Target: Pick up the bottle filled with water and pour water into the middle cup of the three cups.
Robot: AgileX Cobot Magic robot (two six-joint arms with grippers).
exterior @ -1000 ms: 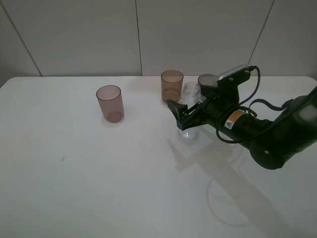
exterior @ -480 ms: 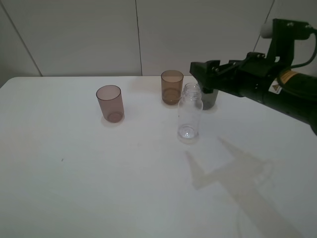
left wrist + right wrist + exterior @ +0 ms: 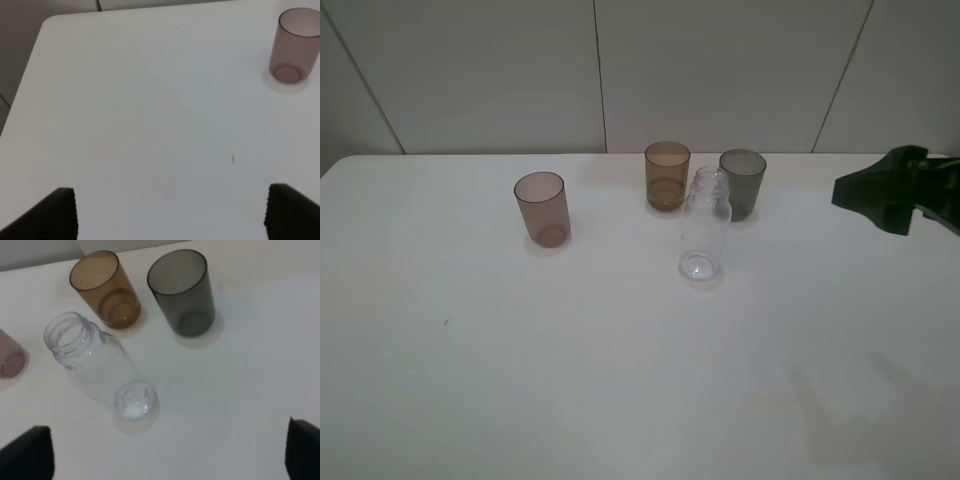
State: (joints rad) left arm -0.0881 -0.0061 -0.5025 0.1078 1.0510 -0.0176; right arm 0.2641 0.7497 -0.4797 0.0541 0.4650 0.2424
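Withdrawn rightward, right hand (image 3: pixel 895 195) gapes wide, well apart from upright bottle (image 3: pixel 704 225).

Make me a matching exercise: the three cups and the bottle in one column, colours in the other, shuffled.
Things:
1. leftmost cup
2. middle cup
3. rightmost cup
4. bottle

Colours:
A. dark grey
B. clear, colourless
C. mauve-pink
D. amber-brown

Pairs: 1-C, 2-D, 3-A, 4-B
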